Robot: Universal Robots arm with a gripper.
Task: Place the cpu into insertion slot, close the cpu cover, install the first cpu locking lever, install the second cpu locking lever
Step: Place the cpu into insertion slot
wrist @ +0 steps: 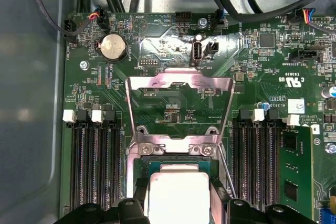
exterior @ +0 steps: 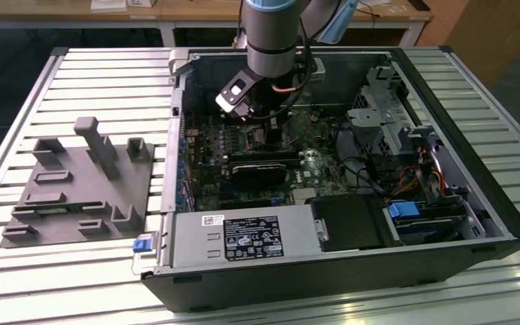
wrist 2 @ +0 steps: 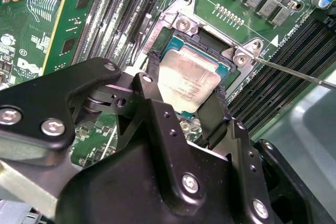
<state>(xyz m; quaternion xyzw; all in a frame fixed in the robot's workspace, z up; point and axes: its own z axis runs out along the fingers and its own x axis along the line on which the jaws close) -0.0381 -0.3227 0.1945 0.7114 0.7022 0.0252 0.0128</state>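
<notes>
Right now the gripper (wrist 2: 186,80) is down inside the open computer case (exterior: 441,88), its two black fingers (wrist 2: 212,116) set open, wider than the cpu (wrist 2: 189,85), and standing apart at two opposite edges of the chip. The cpu lies flat between the fingertips, silvery top up, directly over the insertion slot (wrist 2: 207,39), whose dark frame shows just past the chip's far edge (whether it is fully seated or a hair above, I cannot tell). Beyond the fingertips the cpu cover (wrist: 178,81) stands swung open, its square window showing green board behind. A thin metal locking lever (wrist 2: 294,74) runs out from the slot's corner near one finger, unlatched. Long black memory slots (wrist: 92,166) flank the socket on both sides of the gripper, and a round coin battery (wrist: 113,47) sits farther out past the cover. In the exterior view the arm (exterior: 273,34) reaches straight down, with a grey parts fixture (exterior: 79,183) well apart on the slatted table (exterior: 106,68).
</notes>
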